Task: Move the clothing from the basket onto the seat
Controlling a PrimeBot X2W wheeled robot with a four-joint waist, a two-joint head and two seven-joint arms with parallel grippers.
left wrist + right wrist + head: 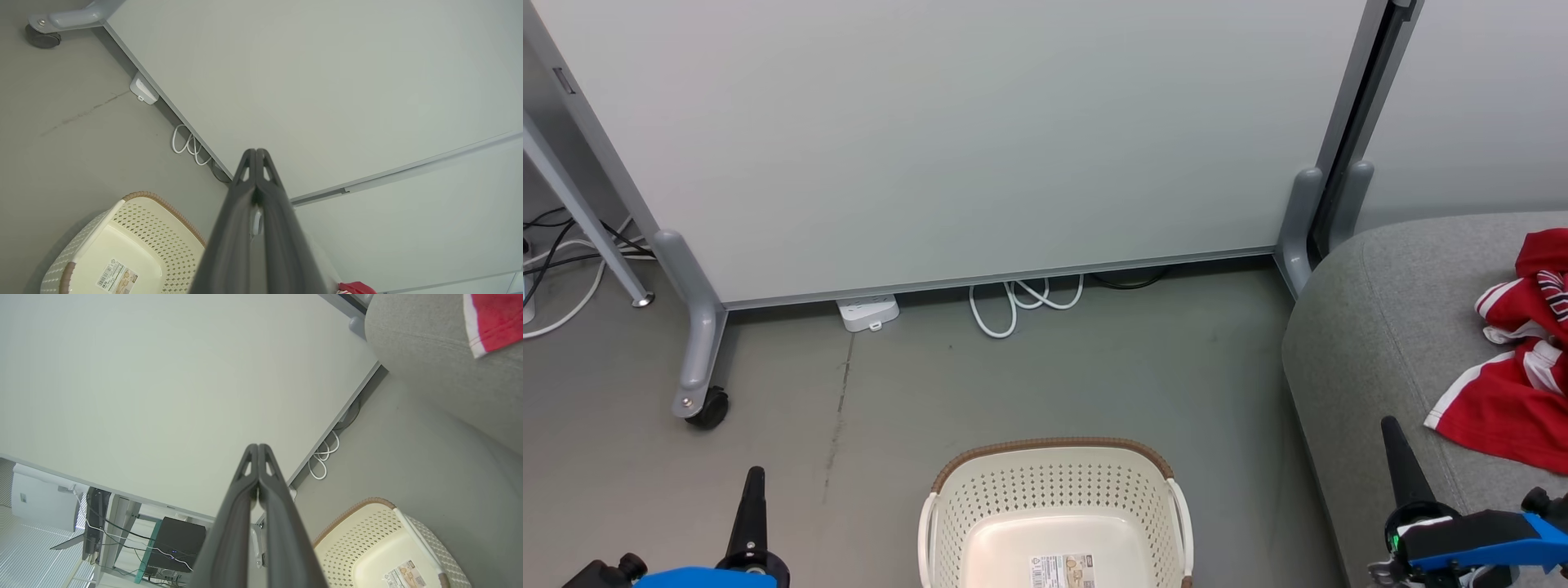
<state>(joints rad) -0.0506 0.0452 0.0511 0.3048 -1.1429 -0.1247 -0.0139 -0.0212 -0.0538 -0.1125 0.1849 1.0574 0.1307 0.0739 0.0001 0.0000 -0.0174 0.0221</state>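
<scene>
Lying on the sofa (1372, 343) at the right edge of the head view, the clothing (1515, 367) forms a crumpled red heap. Its long axis runs roughly top to bottom of the frame, and a white-striped hem corner points toward the lower left. The frame edge cuts off its right part.

The basket (1054, 498) stands on the floor (1013, 384) at bottom centre, mouth up, with its brown rim toward the top of the frame and a white handle on each side. Its inside shows the bare cream bottom with a paper label (1058, 570) stuck flat on it. The frame's bottom edge cuts off its near part.

A strip of floor separates the basket from the sofa's rounded front edge on the right. A wider stretch lies between the basket and the panel (947, 139) across the top of the frame. A power strip (867, 312) and a looped white cable (1013, 306) lie under the panel's lower edge, and its castor (709, 407) stands at the left.

The left gripper (755, 483) is at the lower left over the floor, apart from the basket, with its jaws pressed together on nothing. The right gripper (1396, 445) is at the lower right over the sofa's front, near the clothing's hem but not touching it, its jaws likewise closed and holding nothing.
</scene>
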